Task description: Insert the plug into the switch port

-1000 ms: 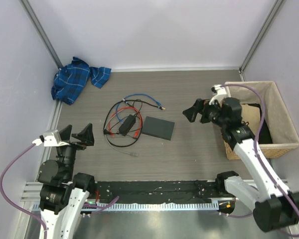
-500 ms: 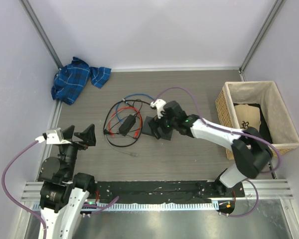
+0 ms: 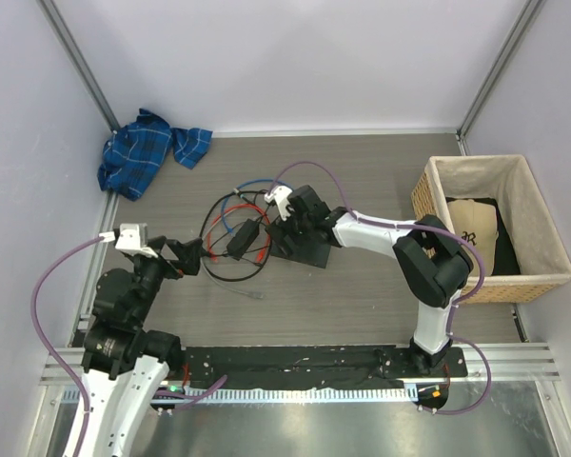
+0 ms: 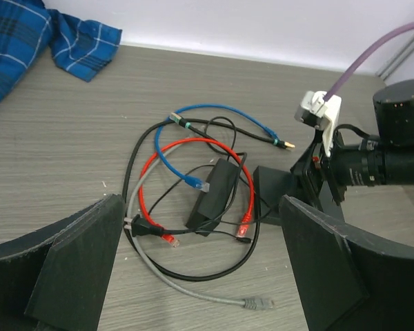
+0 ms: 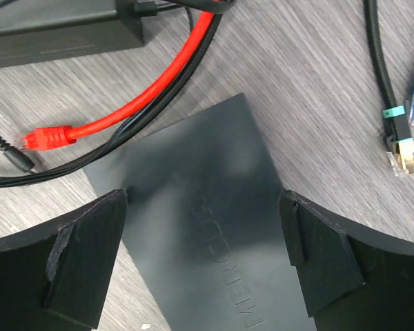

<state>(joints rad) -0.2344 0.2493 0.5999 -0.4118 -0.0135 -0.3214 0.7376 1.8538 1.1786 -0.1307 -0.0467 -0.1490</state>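
Note:
The flat dark grey switch box [image 3: 309, 249] lies mid-table; its top fills the right wrist view [image 5: 207, 234], and no port shows on it. My right gripper [image 3: 287, 227] is open low over the box's left end, and its fingers [image 5: 83, 262] straddle the box's width [image 5: 203, 201]. Loose plugs lie to the left: a grey cable plug [image 4: 259, 302], red plugs [image 4: 245, 224], a blue plug [image 4: 196, 183] and the adapter's small barrel plug [image 4: 240, 240]. My left gripper [image 3: 186, 255] is open and empty, short of the cable tangle [image 4: 200, 276].
A black adapter brick [image 3: 243, 236] lies among looped black, red, blue and grey cables. A black braided cable ends in a gold plug [image 5: 400, 155] beside the box. A blue checked cloth [image 3: 147, 148] is at the back left. A wicker basket [image 3: 438, 171] stands right.
My right arm swung left from the basket to the switch box and lowered over its left end. My left gripper moved right and down toward the cables.

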